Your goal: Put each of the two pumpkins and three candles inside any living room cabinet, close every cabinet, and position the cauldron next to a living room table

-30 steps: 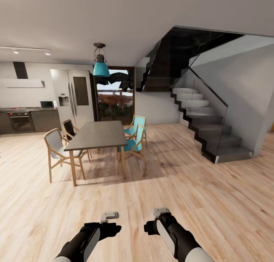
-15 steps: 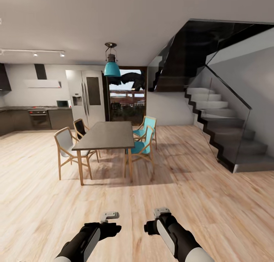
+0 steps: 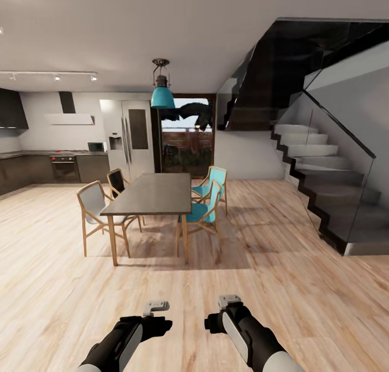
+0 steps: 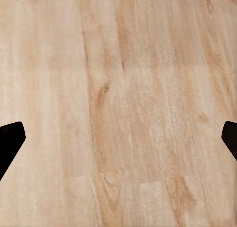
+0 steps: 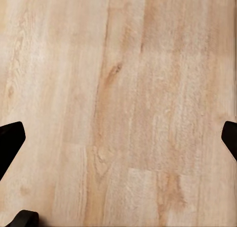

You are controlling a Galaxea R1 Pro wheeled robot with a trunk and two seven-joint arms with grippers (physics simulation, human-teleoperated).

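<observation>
The pumpkins, candles, cabinet and cauldron are out of view. In the head view my two black arms hang low in front of me over bare light wood floor. My left gripper (image 3: 149, 325) and right gripper (image 3: 218, 322) both point down at the floor. In the left wrist view the left gripper (image 4: 118, 143) has its dark fingertips (image 4: 9, 140) at opposite edges of the picture, wide apart, with only floorboards between them. The right gripper (image 5: 118, 140) looks the same in the right wrist view, fingertips (image 5: 10, 138) far apart, holding nothing.
A dark-topped dining table (image 3: 152, 193) with several wood-framed chairs (image 3: 93, 207) stands a few metres ahead, under a teal pendant lamp (image 3: 162, 96). A grey staircase with a glass rail (image 3: 329, 188) rises at the right. Kitchen units (image 3: 48, 166) and a fridge (image 3: 132, 139) line the far left wall.
The whole head view has slid right as the camera turned left: more kitchen shows and the staircase sits nearer the right edge. Both arms hold the same pose.
</observation>
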